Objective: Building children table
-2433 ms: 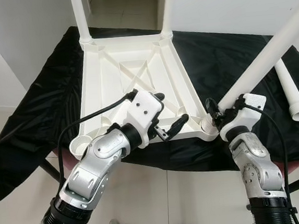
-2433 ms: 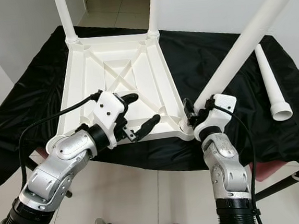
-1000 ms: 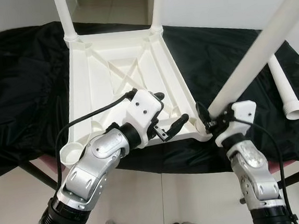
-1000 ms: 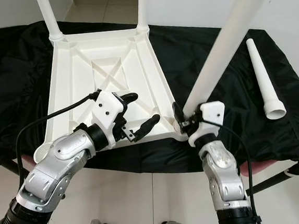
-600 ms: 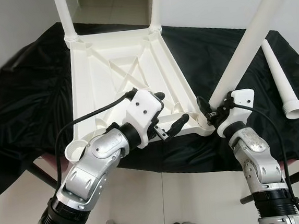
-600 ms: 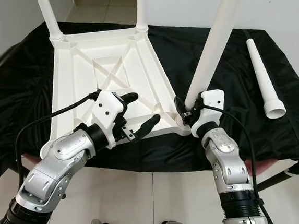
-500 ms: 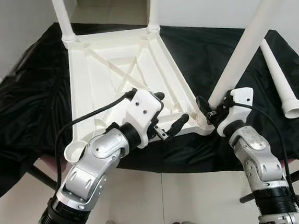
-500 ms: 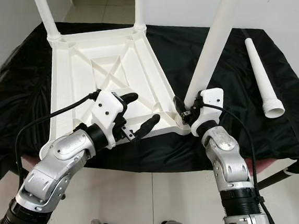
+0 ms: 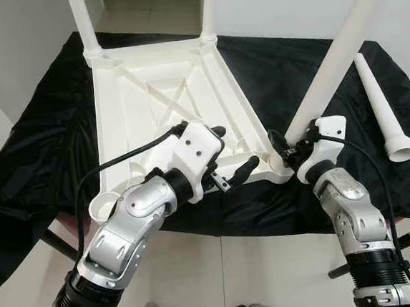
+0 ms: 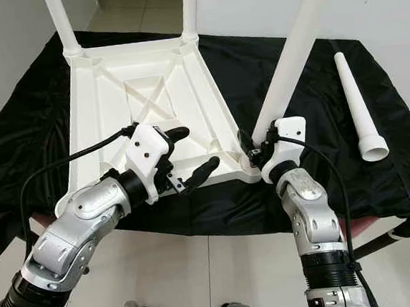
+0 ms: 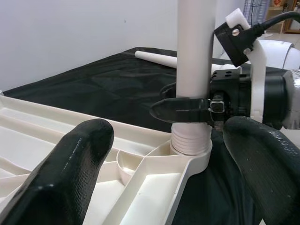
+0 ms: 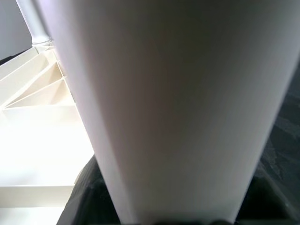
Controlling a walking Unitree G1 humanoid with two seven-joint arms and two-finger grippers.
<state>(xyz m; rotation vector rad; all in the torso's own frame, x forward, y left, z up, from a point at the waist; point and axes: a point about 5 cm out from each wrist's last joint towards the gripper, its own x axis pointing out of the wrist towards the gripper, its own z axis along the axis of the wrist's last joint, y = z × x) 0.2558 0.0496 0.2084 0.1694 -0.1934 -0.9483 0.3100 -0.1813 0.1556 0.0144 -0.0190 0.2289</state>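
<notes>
The right gripper [image 9: 289, 154] pinches the leg [image 9: 333, 56] at its socket on the upturned tabletop [image 9: 164, 92]; keep the leg plumb while twisting (left gripper [image 9: 231, 151], spread, should brace the tabletop).

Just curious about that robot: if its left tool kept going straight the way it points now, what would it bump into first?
Most likely the white table leg standing in the tabletop's corner socket, where the right tool grips it. The left tool points straight at it, open.

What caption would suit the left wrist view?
Right gripper clamps a white table leg seated in the upturned tabletop's corner socket.
</notes>
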